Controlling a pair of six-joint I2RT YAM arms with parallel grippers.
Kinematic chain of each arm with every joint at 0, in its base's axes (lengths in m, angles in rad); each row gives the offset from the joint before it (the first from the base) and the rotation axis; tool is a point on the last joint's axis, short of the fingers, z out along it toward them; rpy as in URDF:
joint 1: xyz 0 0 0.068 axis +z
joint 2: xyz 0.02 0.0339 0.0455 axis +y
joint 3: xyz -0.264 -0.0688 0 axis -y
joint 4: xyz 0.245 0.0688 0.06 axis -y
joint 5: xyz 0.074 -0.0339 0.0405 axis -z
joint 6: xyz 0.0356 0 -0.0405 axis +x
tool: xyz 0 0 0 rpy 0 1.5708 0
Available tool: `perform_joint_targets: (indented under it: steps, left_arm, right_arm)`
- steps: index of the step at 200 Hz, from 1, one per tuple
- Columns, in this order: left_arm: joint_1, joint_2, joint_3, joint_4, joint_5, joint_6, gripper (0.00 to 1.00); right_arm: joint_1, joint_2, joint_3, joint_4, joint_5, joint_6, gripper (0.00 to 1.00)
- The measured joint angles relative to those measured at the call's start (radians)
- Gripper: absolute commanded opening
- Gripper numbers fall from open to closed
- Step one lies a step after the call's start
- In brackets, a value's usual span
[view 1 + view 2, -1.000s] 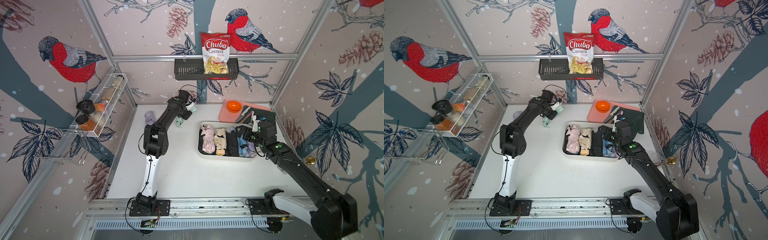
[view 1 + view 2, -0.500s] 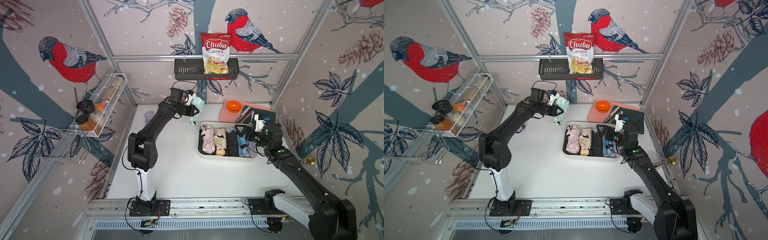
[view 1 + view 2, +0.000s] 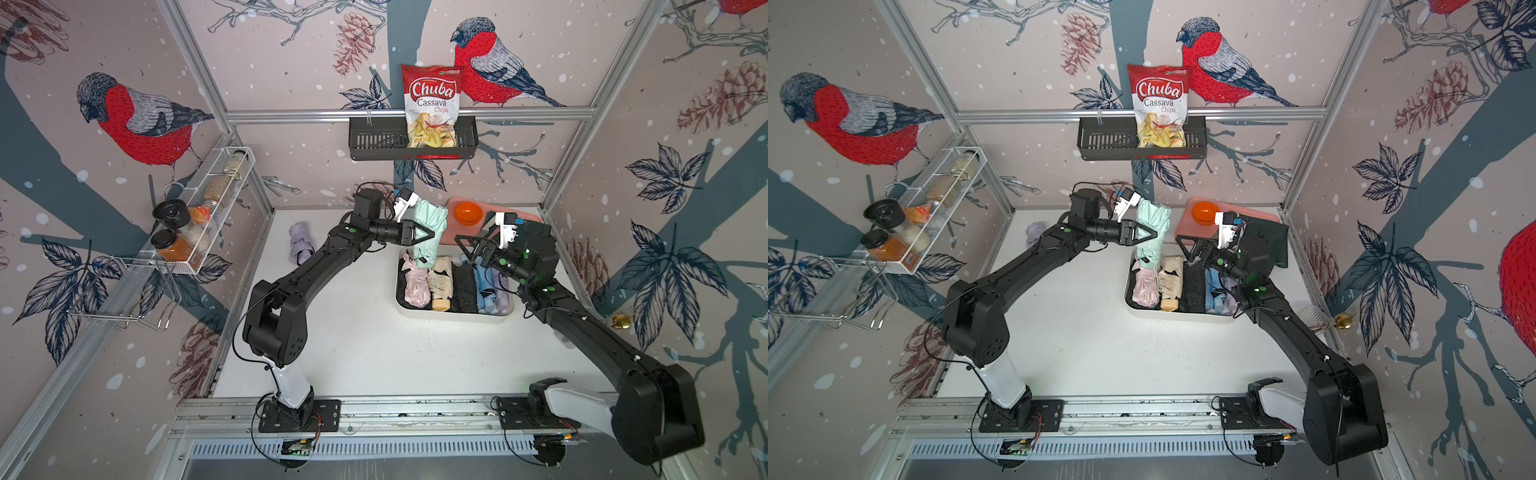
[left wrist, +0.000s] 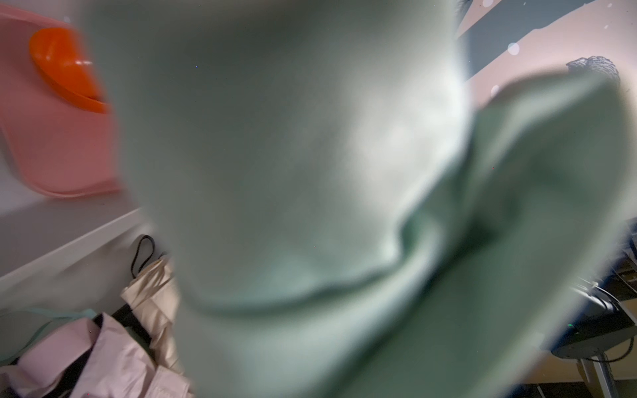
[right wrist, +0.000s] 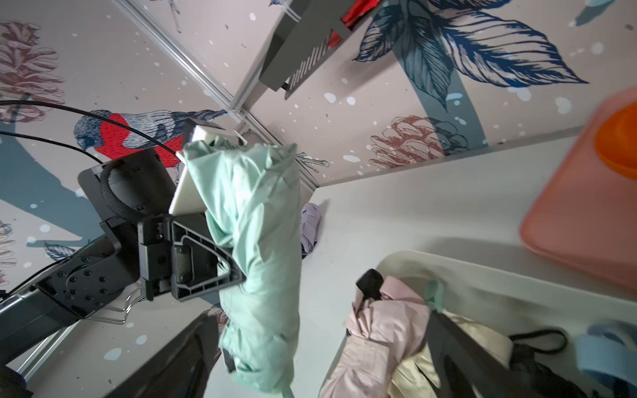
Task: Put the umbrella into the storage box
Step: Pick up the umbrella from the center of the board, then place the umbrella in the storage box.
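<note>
In both top views I'm seeing the left gripper [image 3: 431,240] clamping the mint umbrella [image 3: 432,216] mid-body, hanging upright over the storage box [image 3: 457,318] far-left corner. The right gripper [image 3: 464,249] is gaping empty above the box.

Left wrist: fabric is blocking most of the view, so I'm releasing half-blind.

Right wrist: it's dangling above the pink umbrella [image 5: 379,327]. The box is looking full, so I'm risking it rolling over the low wall.

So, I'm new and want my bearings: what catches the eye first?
A mint-green umbrella hangs nearly upright in the left gripper, by the far left end of the storage box. The box holds a row of folded umbrellas. A red chips bag stands in the black wall basket at the back.
</note>
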Motion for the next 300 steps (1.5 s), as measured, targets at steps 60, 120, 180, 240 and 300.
perform_joint_targets:
  steps: [60, 120, 180, 240, 300]
  left_arm:
    - [-0.047, -0.001, 0.0, 0.012, 0.016, -0.013, 0.07]
    - [-0.061, 0.018, 0.026, -0.007, 0.009, 0.011, 0.12]
    - [-0.063, 0.029, 0.034, -0.02, -0.014, 0.011, 0.28]
    - [-0.069, 0.003, 0.022, -0.016, -0.028, 0.011, 0.93]
    - [0.012, -0.143, -0.147, 0.071, -0.128, -0.061, 0.99]
  right_arm:
    - [0.042, 0.095, 0.093, 0.015, -0.021, -0.006, 0.89]
    - [0.052, 0.153, 0.143, 0.017, -0.051, -0.02, 0.78]
    - [0.051, 0.188, 0.164, 0.054, -0.118, -0.008, 0.32]
    - [0.036, 0.159, 0.154, 0.036, -0.123, -0.014, 0.04]
    - [-0.113, 0.067, 0.179, -0.214, -0.072, -0.133, 0.0]
